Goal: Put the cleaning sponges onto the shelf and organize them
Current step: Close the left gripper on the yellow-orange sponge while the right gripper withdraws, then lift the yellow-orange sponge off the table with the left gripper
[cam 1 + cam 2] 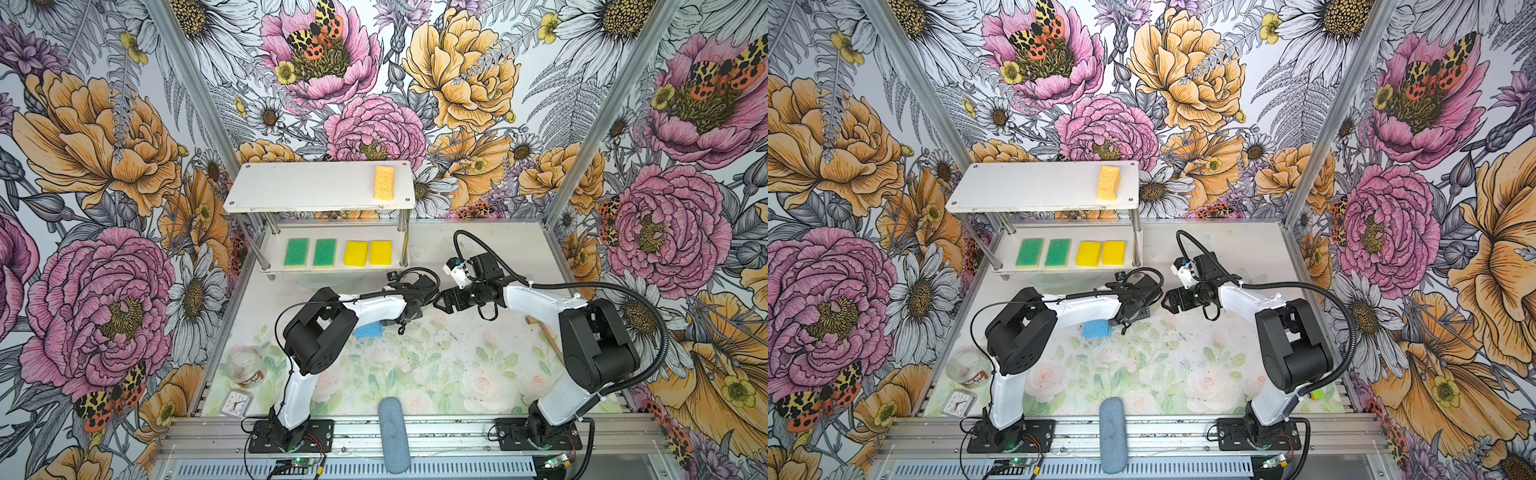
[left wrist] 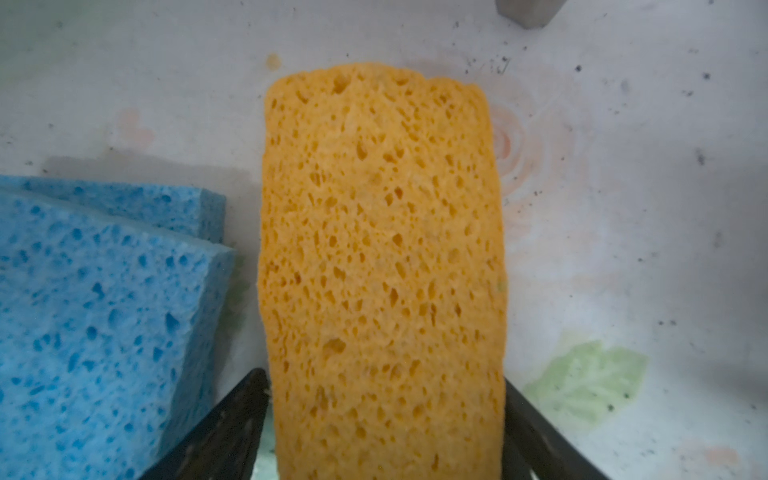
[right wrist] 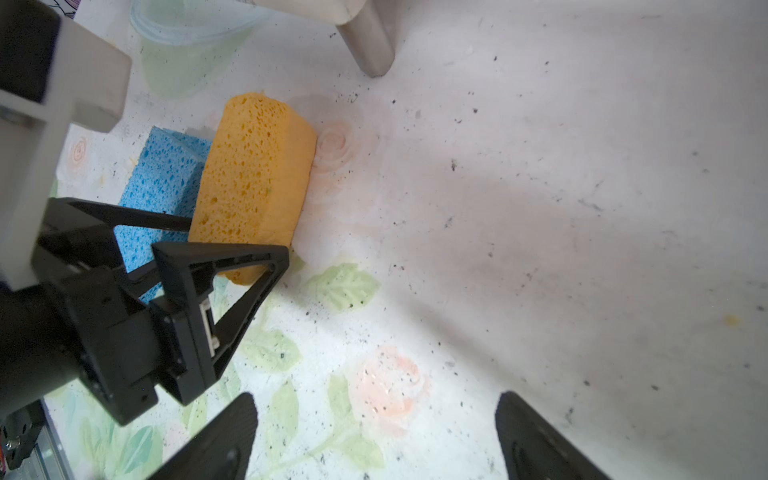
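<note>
The shelf [image 1: 311,187] stands at the back wall. In both top views its upper board holds one pale orange sponge [image 1: 384,183] lying flat near the right end. That board hides the rear of the lower board. The strip that shows carries a row of two green-topped sponges [image 1: 296,252] on the left and two yellow sponges [image 1: 356,253] on the right, each pair just beside each other. In front of the shelf, off its right front post, the left gripper [image 2: 382,376] is down on the table [image 1: 457,374]. The top views bury it under its own wrist and cables, so the grip reads only from the wrist views. There its two dark fingers [image 2: 232,419] lie against the long sides of a second pale orange sponge [image 2: 380,249], which fills the gap between them. The near end of this sponge is cut off by the frame edge, and whether it has left the table cannot be told. Just beside it, on the side away from the right arm, are two blue sponges [image 2: 104,311], one overlapping the other. Only a blue corner [image 1: 369,330] shows from above, under the left forearm. The right gripper [image 3: 374,403] hangs over bare table in front of the shelf's right end, close to the left gripper. Its fingers are spread wide with nothing between them, and only their tips enter its own camera. A wooden mallet [image 1: 544,332], well to the right of the shelf, is partly hidden behind the right arm.
</note>
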`<action>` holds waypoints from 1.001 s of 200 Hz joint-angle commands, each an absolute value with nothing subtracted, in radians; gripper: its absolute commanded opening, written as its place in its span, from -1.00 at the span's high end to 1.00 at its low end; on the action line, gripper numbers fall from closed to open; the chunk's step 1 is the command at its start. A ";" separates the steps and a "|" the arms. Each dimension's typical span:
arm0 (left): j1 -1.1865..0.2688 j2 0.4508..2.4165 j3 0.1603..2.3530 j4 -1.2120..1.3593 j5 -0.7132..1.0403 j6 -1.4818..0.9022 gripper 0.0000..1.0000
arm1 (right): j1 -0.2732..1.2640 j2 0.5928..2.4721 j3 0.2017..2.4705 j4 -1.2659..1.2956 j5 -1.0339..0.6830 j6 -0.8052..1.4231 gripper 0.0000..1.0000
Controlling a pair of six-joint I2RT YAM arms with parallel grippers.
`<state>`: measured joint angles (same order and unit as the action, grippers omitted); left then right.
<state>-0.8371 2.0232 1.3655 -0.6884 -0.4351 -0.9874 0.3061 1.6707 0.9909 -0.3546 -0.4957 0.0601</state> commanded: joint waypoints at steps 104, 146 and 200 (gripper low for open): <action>-0.822 2.049 1.388 -0.692 -0.483 -0.955 -0.45 | 0.304 1.695 1.010 -0.322 -0.531 0.076 -0.84; -0.823 2.048 1.391 -0.692 -0.485 -0.947 -0.42 | 0.304 1.703 1.015 -0.321 -0.537 0.082 -0.84; -0.813 2.046 1.394 -0.692 -0.500 -0.935 -0.50 | 0.304 1.701 1.015 -0.321 -0.539 0.084 -0.84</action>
